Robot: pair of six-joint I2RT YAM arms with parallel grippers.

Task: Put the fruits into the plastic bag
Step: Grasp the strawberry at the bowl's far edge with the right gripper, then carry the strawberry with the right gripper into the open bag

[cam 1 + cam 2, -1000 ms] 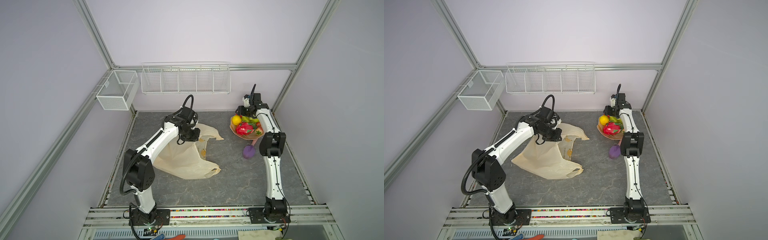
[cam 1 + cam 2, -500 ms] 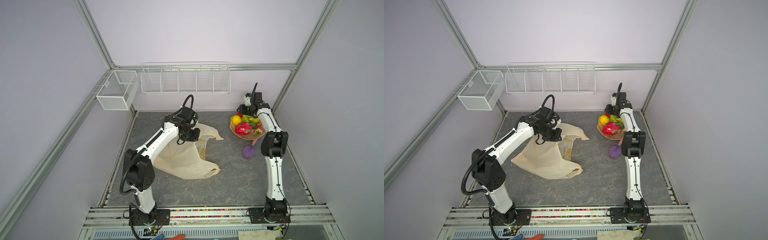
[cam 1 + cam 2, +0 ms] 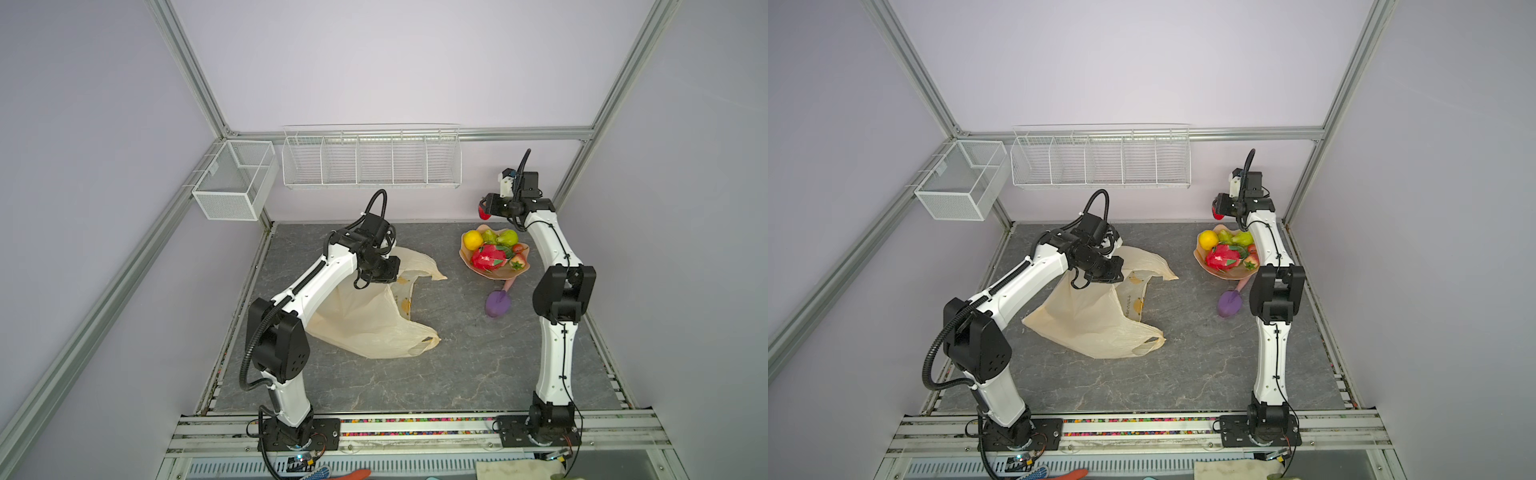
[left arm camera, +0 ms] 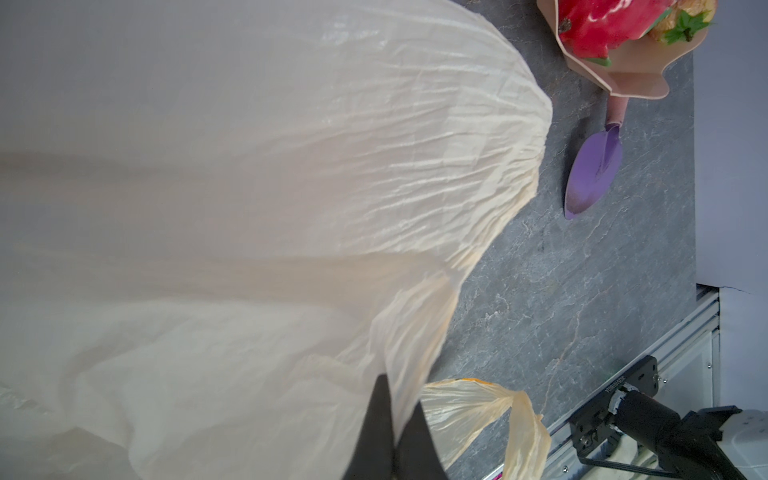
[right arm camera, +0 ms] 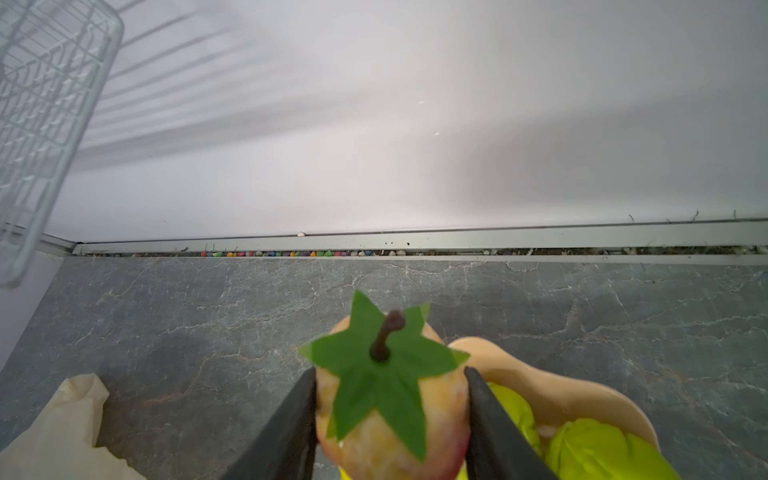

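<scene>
One strawberry [image 5: 386, 419], between right gripper [image 5: 389, 374] jaws

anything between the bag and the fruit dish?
Nothing: in both top views the strip of grey tabletop between the plastic bag and the pink dish is bare. The purple scoop lies clear of it.

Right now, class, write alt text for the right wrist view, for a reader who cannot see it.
The right claw grips a pale red strawberry with a green leafy cap above a grey table. Green pears lie in a pink dish nearby; a corner of the cream plastic bag and a white wire basket show at the edges.
</scene>
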